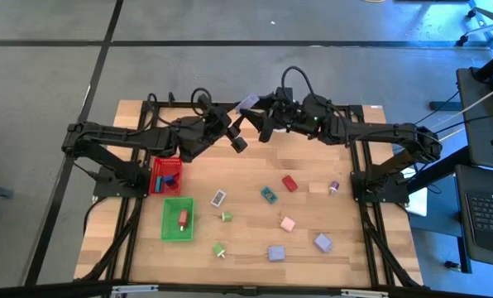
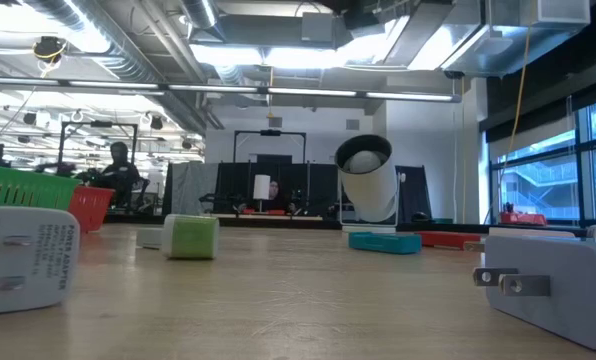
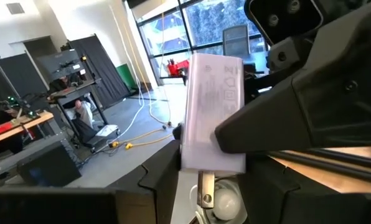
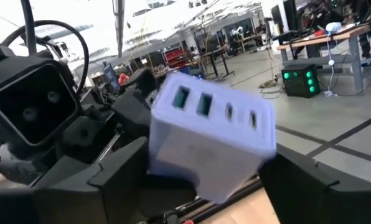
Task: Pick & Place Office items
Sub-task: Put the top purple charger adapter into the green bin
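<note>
Aloft, lavender charger (image 1: 248,103) pinched in left tool; right tool opening; no legible writing.

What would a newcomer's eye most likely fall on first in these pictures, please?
Probably the two arms meeting high over the table's far edge, where the left pincer holds a lavender charger block up close to the right pincer. Next come the red tray and green tray at the table's left, holding a few pieces between them, and the small coloured blocks strewn across the bare wood to their right.
</note>
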Controlling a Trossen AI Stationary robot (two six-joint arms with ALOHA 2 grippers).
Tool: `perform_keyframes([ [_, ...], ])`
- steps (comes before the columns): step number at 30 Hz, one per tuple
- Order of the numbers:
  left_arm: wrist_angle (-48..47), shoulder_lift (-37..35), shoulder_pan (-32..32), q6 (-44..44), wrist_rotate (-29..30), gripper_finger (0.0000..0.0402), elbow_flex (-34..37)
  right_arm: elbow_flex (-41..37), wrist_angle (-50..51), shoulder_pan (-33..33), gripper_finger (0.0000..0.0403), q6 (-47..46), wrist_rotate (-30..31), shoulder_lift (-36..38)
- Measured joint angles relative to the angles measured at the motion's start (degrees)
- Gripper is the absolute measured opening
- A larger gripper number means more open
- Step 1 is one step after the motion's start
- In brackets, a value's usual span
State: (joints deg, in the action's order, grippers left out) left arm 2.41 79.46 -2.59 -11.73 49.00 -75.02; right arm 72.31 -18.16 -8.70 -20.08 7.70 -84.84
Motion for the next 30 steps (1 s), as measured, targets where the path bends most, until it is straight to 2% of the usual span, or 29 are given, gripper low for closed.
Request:
perform_keyframes([
  [4,-0.4,0.0,-0.4,-0.2,2.5,0.0144,0.0,0.0,3.6,-1.0,0.032,-0.1,-3.0,1.3],
  [11,0.7,0.0,-0.4,1.1,3.8,0.0136,0.0,0.0,17.5,-2.3,0.0354,-0.2,-2.8,6.1],
  [21,0.9,0.0,-0.9,5.5,3.9,0.0128,0.0,0.0,33.3,-3.5,0.0357,0.0,-2.8,15.0],
  [30,-0.2,-2.1,-5.4,12.8,3.4,0.0127,0.0,0.0,39.5,-4.3,0.0357,0.1,-2.1,19.9],
])
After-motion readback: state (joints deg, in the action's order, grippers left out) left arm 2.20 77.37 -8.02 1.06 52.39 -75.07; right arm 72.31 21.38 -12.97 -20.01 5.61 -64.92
